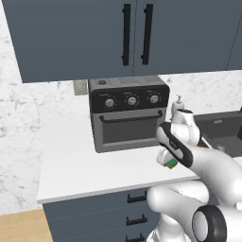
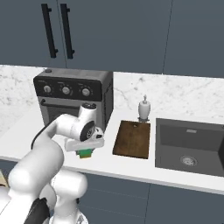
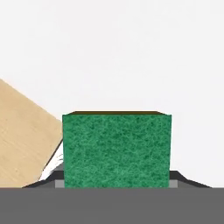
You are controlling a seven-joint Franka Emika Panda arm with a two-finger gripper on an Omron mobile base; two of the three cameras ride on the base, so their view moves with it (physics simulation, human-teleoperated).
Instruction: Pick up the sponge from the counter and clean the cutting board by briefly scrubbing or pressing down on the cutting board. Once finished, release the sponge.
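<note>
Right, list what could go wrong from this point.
1. The gripper is shut on the sponge near its top; the soft block may slip on the way over.
2. The cutting board lies to the right, close to the sink; overshooting could drop the sponge into the basin.
3. The soap dispenser stands at the board's far edge and could be knocked while scrubbing.

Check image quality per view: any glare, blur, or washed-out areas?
Left base view: sharp, flat rendered light, no glare on the toaster oven. Right base view: crisp, cutting board evenly lit. Hand view: counter washes out to featureless white; sponge texture stays sharp.
</note>
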